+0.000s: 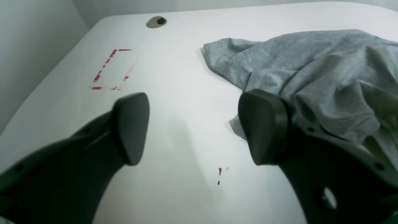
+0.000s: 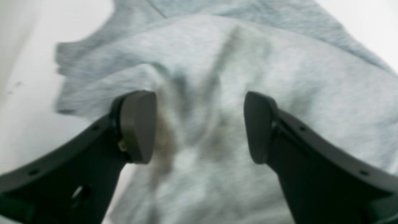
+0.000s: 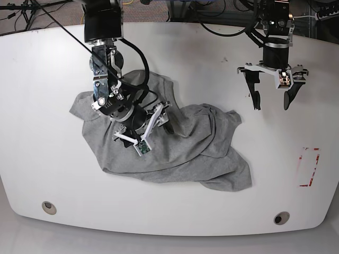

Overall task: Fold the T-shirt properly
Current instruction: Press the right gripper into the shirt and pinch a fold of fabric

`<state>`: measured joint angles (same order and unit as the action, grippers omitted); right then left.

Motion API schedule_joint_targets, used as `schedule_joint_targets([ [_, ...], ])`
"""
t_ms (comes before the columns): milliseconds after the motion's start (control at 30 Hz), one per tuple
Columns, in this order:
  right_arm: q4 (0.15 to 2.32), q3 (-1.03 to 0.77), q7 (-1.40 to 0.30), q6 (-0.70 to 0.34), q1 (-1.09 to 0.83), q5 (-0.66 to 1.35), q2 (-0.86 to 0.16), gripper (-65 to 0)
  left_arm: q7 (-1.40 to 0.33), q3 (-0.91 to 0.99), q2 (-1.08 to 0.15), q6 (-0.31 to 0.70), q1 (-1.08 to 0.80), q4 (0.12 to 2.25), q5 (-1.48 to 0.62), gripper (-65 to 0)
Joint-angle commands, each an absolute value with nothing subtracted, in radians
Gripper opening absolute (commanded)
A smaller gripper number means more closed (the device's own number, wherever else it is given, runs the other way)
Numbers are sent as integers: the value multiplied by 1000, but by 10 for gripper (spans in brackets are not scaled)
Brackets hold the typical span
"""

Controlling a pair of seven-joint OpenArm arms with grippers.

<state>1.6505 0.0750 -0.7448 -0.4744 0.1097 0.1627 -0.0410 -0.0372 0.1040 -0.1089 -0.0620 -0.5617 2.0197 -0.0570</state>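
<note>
I saw the right tool [image 3: 150, 128] spread wide, seemingly just above the crumpled T-shirt [image 3: 175, 153]; left tool [image 3: 271, 100] released over bare worktop [image 3: 212, 211].

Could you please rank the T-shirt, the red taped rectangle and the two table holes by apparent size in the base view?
1. T-shirt, by far.
2. Red taped rectangle.
3. The left hole and right hole look alike, so I leave them tied.

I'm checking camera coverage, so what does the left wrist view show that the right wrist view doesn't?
Only the left wrist view shows the red tape rectangle, a grommet hole and the open left gripper over bare tabletop. Only the right wrist view shows the open right gripper directly over cloth. Both show the grey T-shirt, crumpled.
</note>
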Motion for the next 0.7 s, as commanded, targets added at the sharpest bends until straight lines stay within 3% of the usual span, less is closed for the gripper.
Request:
schedule_joint_targets([
  [0,1631,64,-723,-472,172,184,-53,-230,-11,107,-114,-62,-560,2042,-55,-198],
  [667,1511,127,-703,-469,250,171,-25,-231,2,107,-112,-62,-559,2045,-56,-193],
])
